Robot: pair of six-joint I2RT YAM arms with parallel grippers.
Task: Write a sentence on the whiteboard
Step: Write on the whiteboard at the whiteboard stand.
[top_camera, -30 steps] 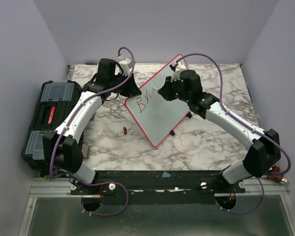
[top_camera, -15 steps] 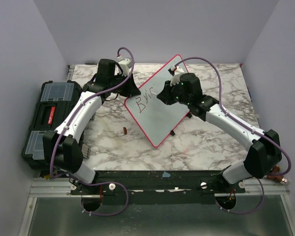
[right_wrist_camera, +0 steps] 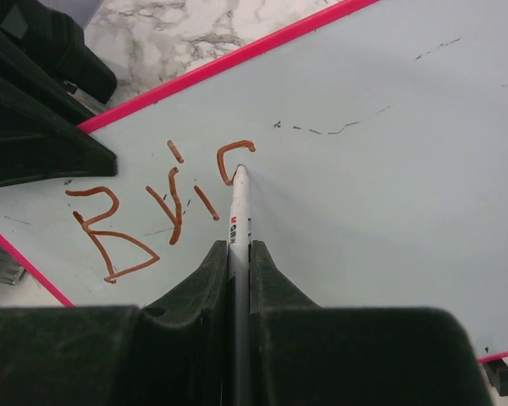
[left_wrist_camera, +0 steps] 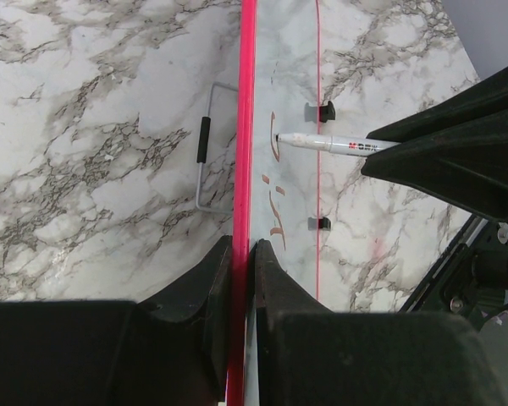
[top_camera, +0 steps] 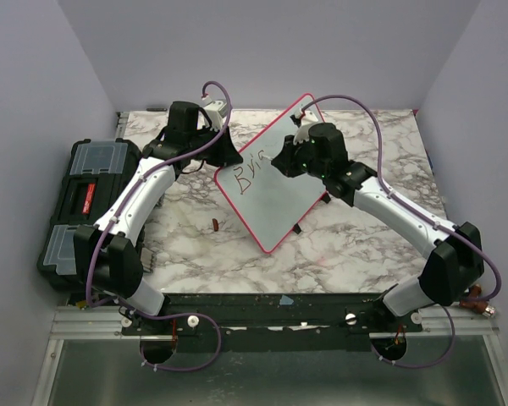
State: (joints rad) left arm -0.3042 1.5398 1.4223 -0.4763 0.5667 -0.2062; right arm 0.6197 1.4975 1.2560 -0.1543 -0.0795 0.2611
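Marble-patterned surface (top_camera: pixel 364 245) carries the whiteboard (top_camera: pixel 275 203) near its centre, turned so that its corners point toward the near and far edges. The board has a pale face and a thin red-pink frame.

Left end effector (top_camera: pixel 229 156): fingers pressed together on the board's left edge. In the left wrist view the end effector (left_wrist_camera: pixel 241 249) pinches the red frame between both fingers, and the whiteboard (left_wrist_camera: pixel 288 194) is seen nearly edge-on. A thin wire stand (left_wrist_camera: pixel 207 148) is visible behind the board on that side.

Right end effector (top_camera: pixel 284 161): positioned over the upper part of the board face. In the right wrist view the end effector (right_wrist_camera: pixel 235 249) clamps a white marker (right_wrist_camera: pixel 237 220) between its fingers. The marker tip touches the whiteboard (right_wrist_camera: pixel 389 169) at the lower end of the last stroke.

Sentence (right_wrist_camera: pixel 165 199): reddish-brown lettering, reading roughly "Bric", located on the upper left area of the board, next to the left end effector. The same lettering (top_camera: pixel 250 169) appears small in the top view. The left wrist view shows the marker (left_wrist_camera: pixel 339 144) lying across the board with its tip at the lettering (left_wrist_camera: pixel 275 211).

Black toolbox (top_camera: pixel 89 203): at the left edge of the surface, well apart from the board. A small reddish-brown object (top_camera: pixel 216 224) lies on the surface just beside the board's lower left edge; its identity cannot be determined.
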